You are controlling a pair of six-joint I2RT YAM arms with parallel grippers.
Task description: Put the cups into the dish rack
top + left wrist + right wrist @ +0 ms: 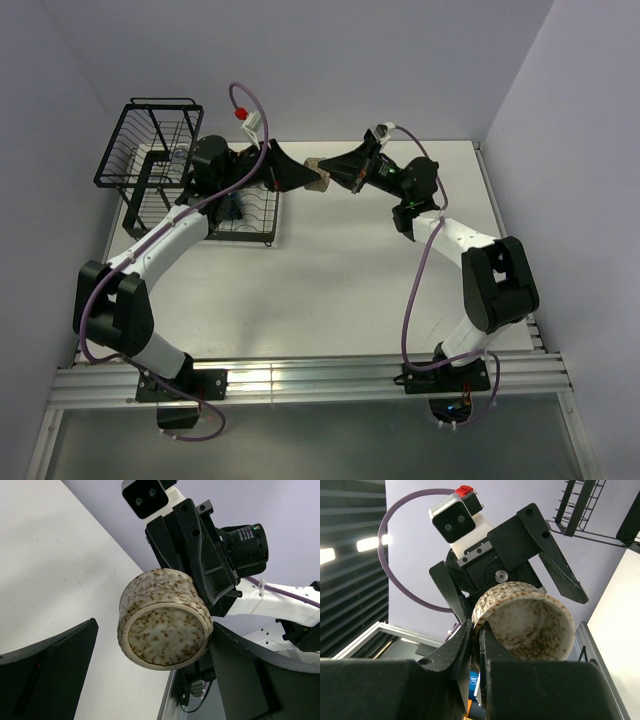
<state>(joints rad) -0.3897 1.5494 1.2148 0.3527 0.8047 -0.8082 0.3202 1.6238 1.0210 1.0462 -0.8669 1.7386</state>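
- Black wire dish rack (140,150) at the white table's (330,290) far left, beside the grippers.
- Black left gripper (303,178) spread wide, gripping nothing; black right gripper (479,635) pinched on the wall of the low beige speckled ceramic cup (162,625).
- Cup sideways in mid-air, between the left fingers (50,675).
- Looks like a right-to-left handover; next calls for closing left before loosening right.

Speckled beige cup (162,622), aloft, apparently sideways
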